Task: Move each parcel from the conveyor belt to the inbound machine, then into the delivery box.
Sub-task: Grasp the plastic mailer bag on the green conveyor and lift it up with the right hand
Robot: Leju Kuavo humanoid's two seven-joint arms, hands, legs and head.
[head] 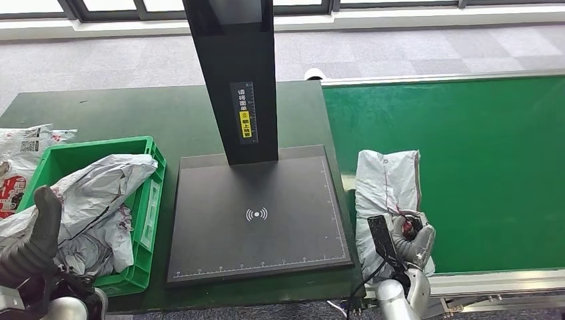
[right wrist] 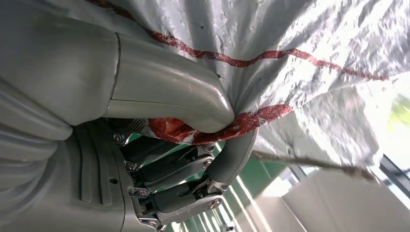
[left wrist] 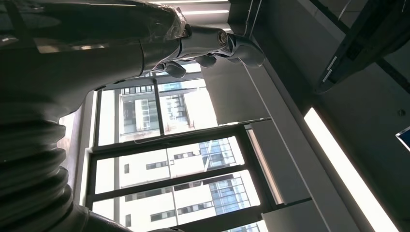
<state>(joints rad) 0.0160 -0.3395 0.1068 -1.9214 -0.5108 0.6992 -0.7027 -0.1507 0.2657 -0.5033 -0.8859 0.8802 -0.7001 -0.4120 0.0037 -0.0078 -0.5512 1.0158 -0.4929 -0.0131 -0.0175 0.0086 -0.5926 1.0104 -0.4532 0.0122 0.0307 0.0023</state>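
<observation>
On the scanner's black post, a label carries Chinese characters above a yellow strip, too small to read. Its dark plate bears a wireless mark and lies on the green desk, between a green crate of grey bags and the green belt. Right hand grips the white, red-striped parcel at the belt's edge. Left hand raised; grip cannot be told. Grey carpet, windows beyond

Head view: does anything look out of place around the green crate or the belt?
Two parcels lie on the table left of the green crate, outside it. The crate's own parcels heap above its rim. The right hand pinches the white parcel at the conveyor belt's edge.
</observation>
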